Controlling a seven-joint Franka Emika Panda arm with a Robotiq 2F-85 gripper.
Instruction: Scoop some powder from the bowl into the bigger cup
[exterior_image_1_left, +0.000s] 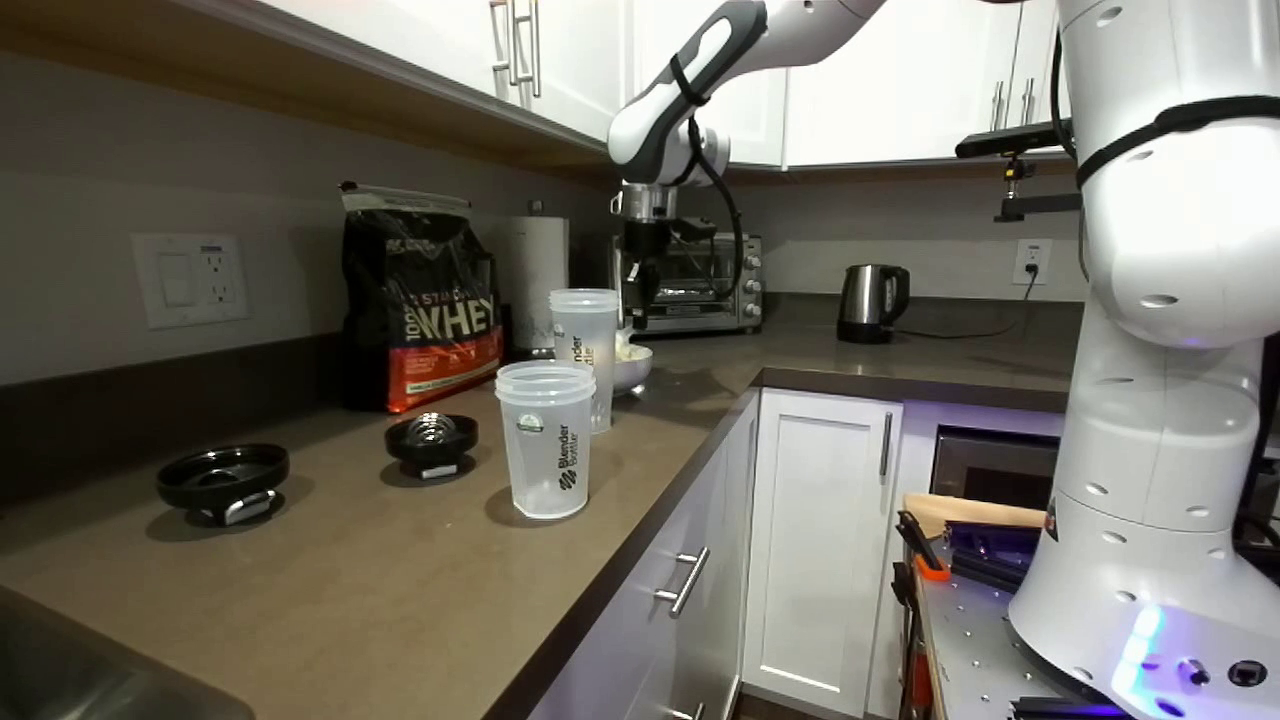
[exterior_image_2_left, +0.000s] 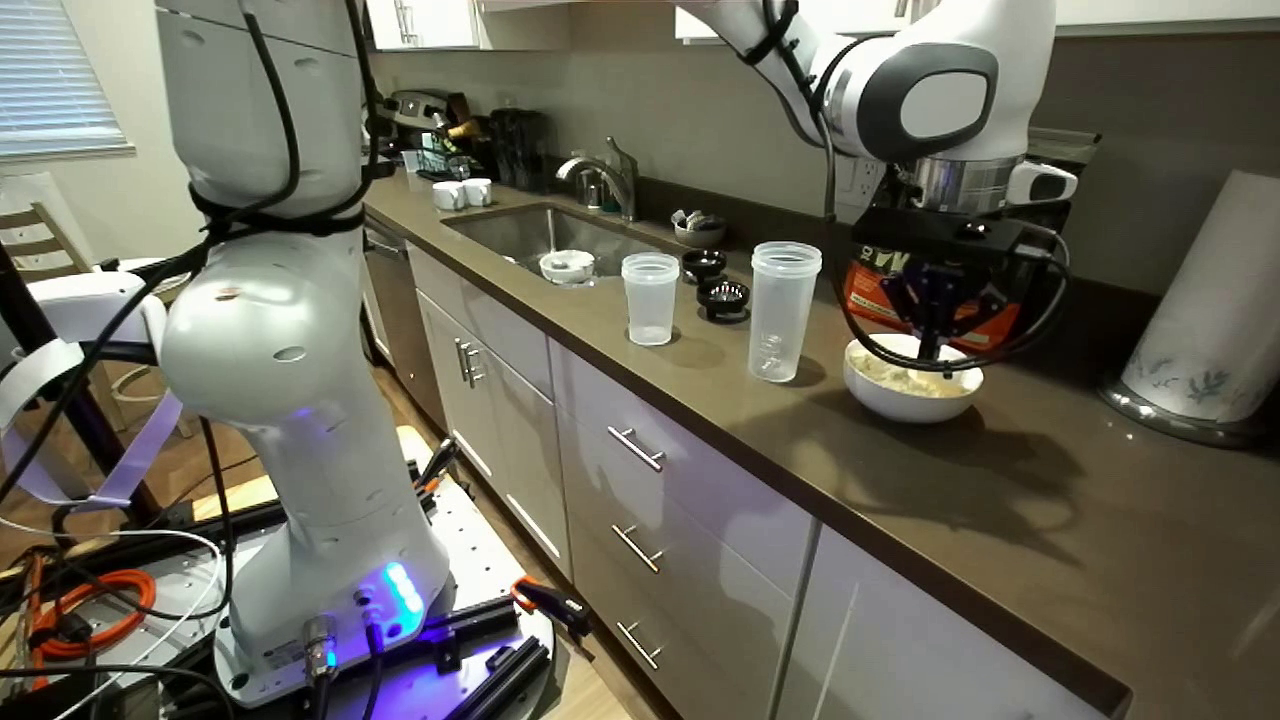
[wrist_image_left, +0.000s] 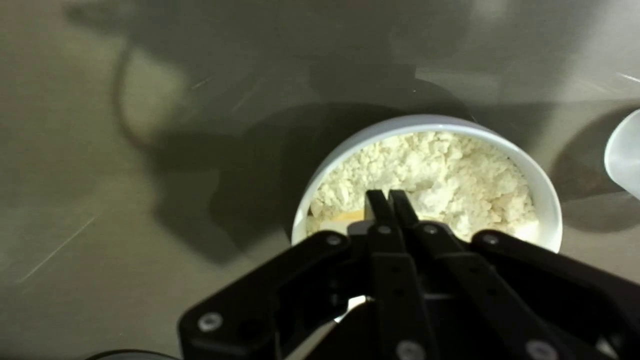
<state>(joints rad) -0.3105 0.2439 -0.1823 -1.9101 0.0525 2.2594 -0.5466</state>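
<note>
The bigger cup, tall and frosted, stands upright beside the bowl in both exterior views (exterior_image_1_left: 592, 325) (exterior_image_2_left: 785, 310); its edge shows in the wrist view (wrist_image_left: 625, 155). The white bowl (exterior_image_2_left: 905, 408) holds pale powder (wrist_image_left: 440, 170); its rim (wrist_image_left: 422, 121) is partly hidden by my gripper. My gripper (wrist_image_left: 384, 195) points down over the bowl, fingers nearly together with a thin gap at the tips. It also shows in both exterior views (exterior_image_1_left: 640, 290) (exterior_image_2_left: 930, 345). A smooth pale piece with a tan edge (wrist_image_left: 345, 220) lies by the fingertips; I cannot tell whether anything is held.
A shorter translucent cup (exterior_image_1_left: 545, 440) stands beyond the bigger cup. Two black lids (exterior_image_1_left: 225, 475) (exterior_image_1_left: 432, 437) lie on the counter. A black whey bag (exterior_image_1_left: 430, 300) and a paper towel roll (exterior_image_2_left: 1200, 300) stand near the wall. The counter edge (exterior_image_2_left: 800, 490) runs along the front.
</note>
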